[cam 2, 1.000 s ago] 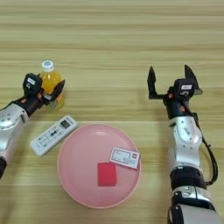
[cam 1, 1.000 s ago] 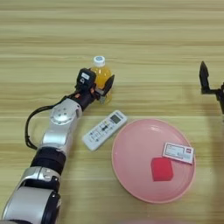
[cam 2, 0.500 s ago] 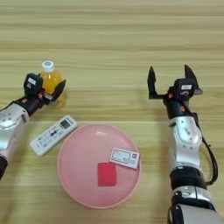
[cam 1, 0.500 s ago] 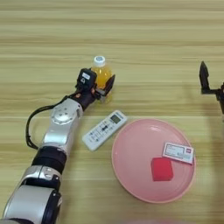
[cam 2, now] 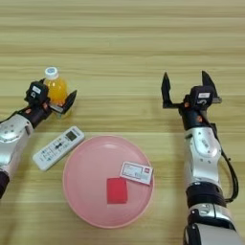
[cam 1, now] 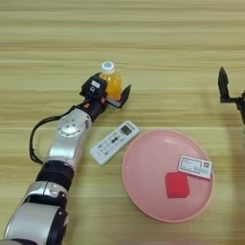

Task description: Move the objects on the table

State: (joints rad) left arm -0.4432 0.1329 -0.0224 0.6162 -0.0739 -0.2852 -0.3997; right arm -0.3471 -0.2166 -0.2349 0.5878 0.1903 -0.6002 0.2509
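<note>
The small orange-juice bottle (cam 1: 113, 83) with a white cap stands upright on the wooden table (cam 1: 143, 38), left of centre. My left gripper (cam 1: 111, 94) is open around its lower part, one black finger (cam 1: 125, 94) a little clear of its right side. The white remote control (cam 1: 114, 142) lies at a slant just below, beside the plate's left rim. The red square block (cam 1: 177, 184) lies inside the pink plate (cam 1: 139, 201). Over bare wood at the right, my right gripper (cam 2: 185, 77) is open with nothing in it.
A small white card (cam 2: 136, 172) with a red mark lies on the plate next to the red block. A black cable (cam 1: 36, 136) loops beside my left forearm.
</note>
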